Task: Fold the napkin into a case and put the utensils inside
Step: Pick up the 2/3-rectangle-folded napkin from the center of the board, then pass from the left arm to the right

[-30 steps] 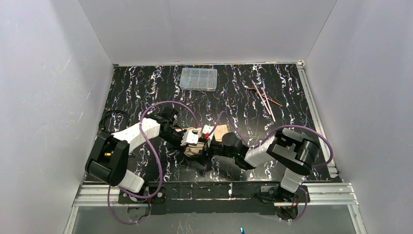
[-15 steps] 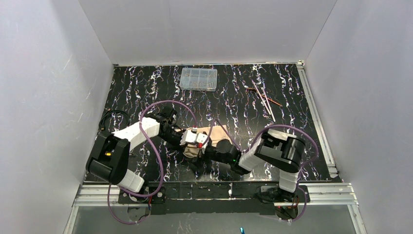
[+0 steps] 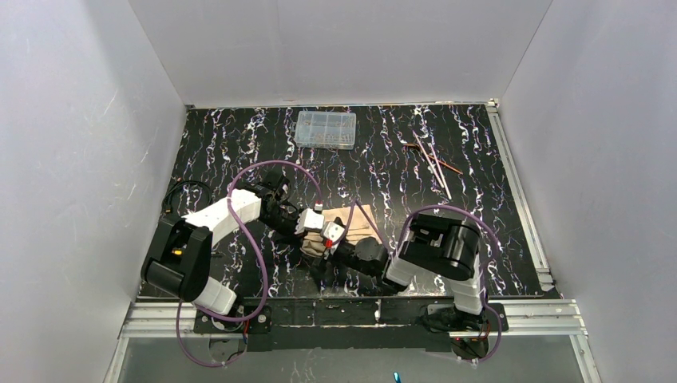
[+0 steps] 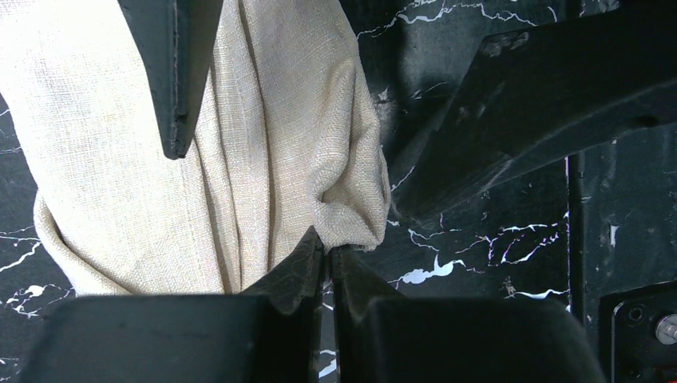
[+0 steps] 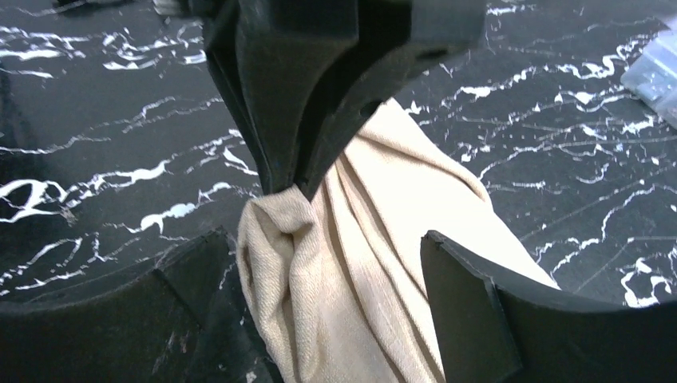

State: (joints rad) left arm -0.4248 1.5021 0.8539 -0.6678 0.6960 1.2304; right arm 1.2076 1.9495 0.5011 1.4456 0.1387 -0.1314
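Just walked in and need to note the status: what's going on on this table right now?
Two robot arms are working a beige napkin on the near half of the table. The left tool is shut, pinching a bunched corner of the cloth. The right tool stands open with a finger on either side of the same cloth, gripping nothing. The napkin is crumpled, not yet a neat case. The copper utensils lie untouched at the far right.

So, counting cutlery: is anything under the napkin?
Black marbled table shows around the napkin; its bunched folds hide what lies beneath. Copper utensils lie apart, far right.
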